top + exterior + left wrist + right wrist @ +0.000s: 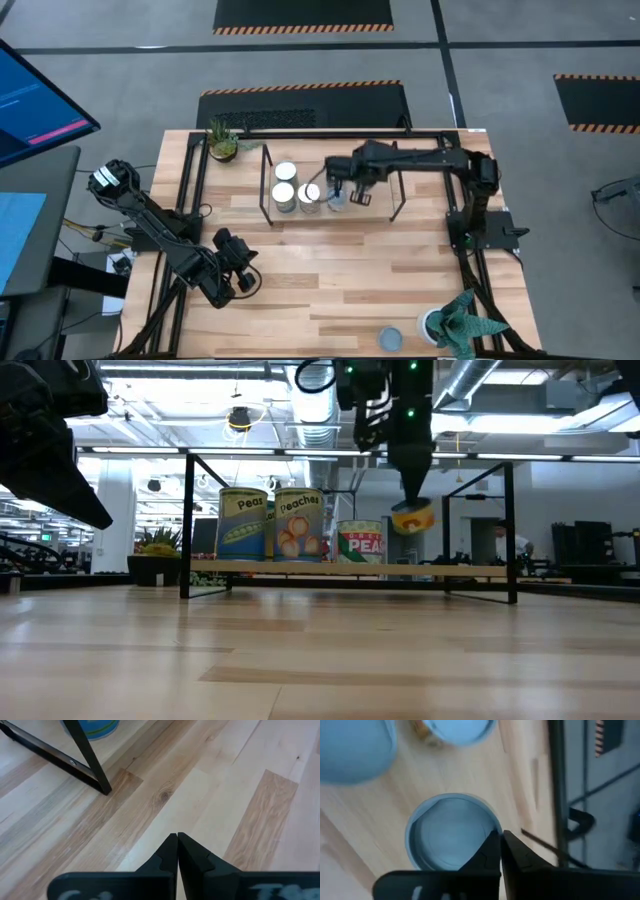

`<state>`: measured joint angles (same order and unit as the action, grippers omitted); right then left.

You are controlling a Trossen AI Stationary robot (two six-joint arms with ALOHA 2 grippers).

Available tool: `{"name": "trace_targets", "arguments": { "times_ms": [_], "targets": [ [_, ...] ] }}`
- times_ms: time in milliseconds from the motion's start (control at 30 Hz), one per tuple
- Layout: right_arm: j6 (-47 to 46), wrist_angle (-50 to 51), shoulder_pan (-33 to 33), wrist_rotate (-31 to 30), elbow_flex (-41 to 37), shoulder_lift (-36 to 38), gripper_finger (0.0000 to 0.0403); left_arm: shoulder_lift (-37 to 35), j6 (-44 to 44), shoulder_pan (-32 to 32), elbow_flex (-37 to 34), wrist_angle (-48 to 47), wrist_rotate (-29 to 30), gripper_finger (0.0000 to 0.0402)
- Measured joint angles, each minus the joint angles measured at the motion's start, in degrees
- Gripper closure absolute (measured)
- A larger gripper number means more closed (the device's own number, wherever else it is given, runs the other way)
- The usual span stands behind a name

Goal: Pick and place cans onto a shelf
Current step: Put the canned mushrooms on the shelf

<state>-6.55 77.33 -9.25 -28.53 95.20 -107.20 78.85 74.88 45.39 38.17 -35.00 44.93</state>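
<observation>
- Hovering over the shelf (395, 205), the right gripper (337, 193) has its fingers pressed together on the rim of a can (413, 517), which hangs tilted above the wood board.
- Four more cans (243, 524) stand on the board just beside it.
- Left gripper (243, 277) waits with fingers closed, empty, over the table (350, 270), well apart.
</observation>
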Motion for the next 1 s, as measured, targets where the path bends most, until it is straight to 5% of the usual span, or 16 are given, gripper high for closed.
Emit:
{"name": "trace_targets", "arguments": {
  "times_ms": [333,1000],
  "targets": [
    [5.3,-6.2,-7.1,8.8,-2.0,0.1,0.0391,0.0,-0.2,0.0,0.0,0.0,-0.6,0.0402],
    [5.2,-14.4,-9.0,9.3,-9.4,0.1,0.0355,0.0,-0.1,0.0,0.0,0.1,-1.0,0.0401]
  ]
}}
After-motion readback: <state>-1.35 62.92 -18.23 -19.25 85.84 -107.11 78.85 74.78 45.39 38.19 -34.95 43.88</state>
